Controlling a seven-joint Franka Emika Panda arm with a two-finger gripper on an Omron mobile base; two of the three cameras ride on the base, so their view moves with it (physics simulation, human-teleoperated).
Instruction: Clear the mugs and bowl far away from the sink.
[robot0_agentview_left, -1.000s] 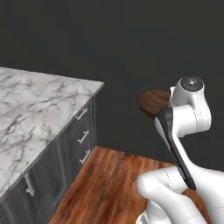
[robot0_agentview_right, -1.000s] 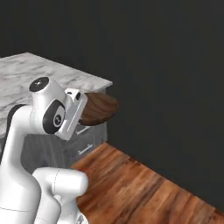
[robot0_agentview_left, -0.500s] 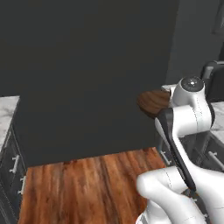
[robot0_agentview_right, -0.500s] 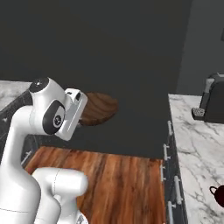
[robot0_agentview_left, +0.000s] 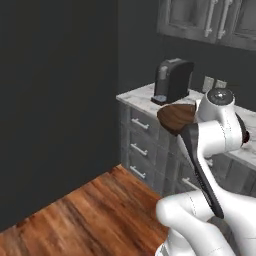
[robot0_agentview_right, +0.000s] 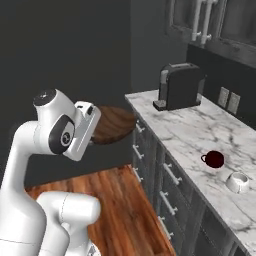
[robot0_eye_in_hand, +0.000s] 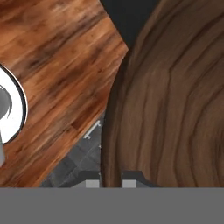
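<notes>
One round, shallow, dark reddish-brown bowl (robot0_agentview_right: 114, 125) rides aloft, its rim pinched in the hand (robot0_eye_in_hand: 110, 180), as the base has swung round to a marble counter (robot0_agentview_right: 200, 136), a likely drop-off spot.

A bowl (robot0_agentview_right: 114, 124) is held up in the air above the floor (robot0_agentview_right: 125, 200), just left of the far end of a counter (robot0_agentview_right: 200, 132). On the counter, a coffee machine (robot0_agentview_right: 180, 86) stands at the far end. Nearer the camera sit a small mug (robot0_agentview_right: 214, 159) and, just beside it, a cup (robot0_agentview_right: 237, 181)
</notes>
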